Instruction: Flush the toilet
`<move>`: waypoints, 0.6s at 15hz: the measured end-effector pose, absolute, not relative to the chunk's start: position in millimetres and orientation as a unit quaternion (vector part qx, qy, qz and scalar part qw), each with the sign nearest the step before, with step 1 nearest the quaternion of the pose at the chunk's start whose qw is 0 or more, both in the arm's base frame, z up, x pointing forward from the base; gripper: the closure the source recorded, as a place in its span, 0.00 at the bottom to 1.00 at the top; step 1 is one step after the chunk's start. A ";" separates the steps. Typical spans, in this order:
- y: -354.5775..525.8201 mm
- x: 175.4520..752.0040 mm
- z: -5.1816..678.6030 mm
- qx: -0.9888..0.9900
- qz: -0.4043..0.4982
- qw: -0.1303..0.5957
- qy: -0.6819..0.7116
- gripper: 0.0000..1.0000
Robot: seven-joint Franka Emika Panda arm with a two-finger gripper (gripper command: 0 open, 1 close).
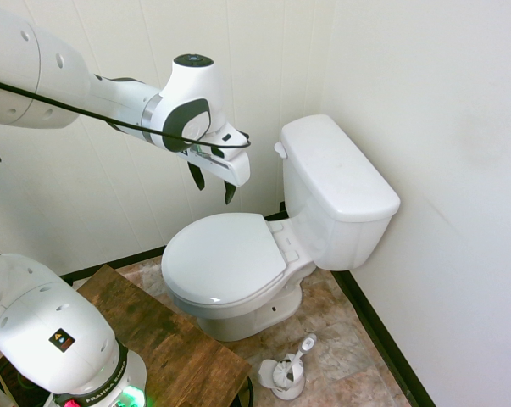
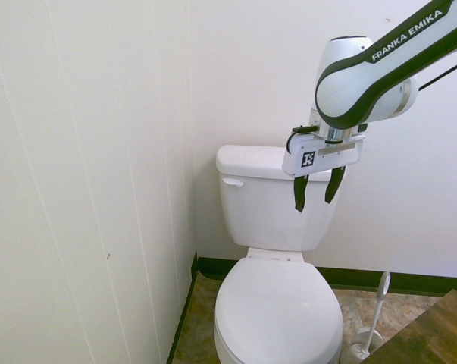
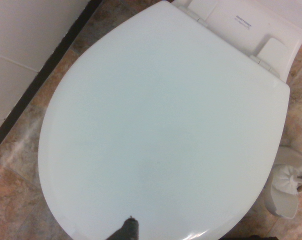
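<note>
The white toilet (image 1: 238,263) stands in the corner with its oval lid (image 2: 277,311) down and its boxy tank (image 1: 336,186) against the back wall. A small white flush lever (image 2: 232,182) sits on the tank's front near the side wall; in the first exterior view the flush lever (image 1: 280,150) shows at the tank's near corner. My gripper (image 2: 317,189) hangs open in the air above the lid, in front of the tank, fingers pointing down and holding nothing. The gripper (image 1: 213,185) is level with the lever and apart from it. The wrist view looks straight down on the lid (image 3: 161,125).
A white toilet-brush holder (image 1: 287,373) with its brush stands on the tiled floor beside the bowl. A dark wooden board (image 1: 158,335) lies in front of the toilet. White panelled walls close in on two sides.
</note>
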State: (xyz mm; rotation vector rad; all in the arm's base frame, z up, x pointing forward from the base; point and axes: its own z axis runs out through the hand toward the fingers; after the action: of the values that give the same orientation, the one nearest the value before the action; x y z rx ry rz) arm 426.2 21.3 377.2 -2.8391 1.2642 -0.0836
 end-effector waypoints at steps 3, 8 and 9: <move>23.0 428.4 376.7 -0.913 -0.026 0.015 0.408 0.00; 55.9 485.6 391.5 -0.882 -0.053 0.042 0.466 0.00; 66.4 505.4 387.0 -0.872 -0.059 0.050 0.484 0.00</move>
State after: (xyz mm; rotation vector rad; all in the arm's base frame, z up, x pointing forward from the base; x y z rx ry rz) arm 505.4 66.4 387.0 -2.6554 1.4731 -0.1794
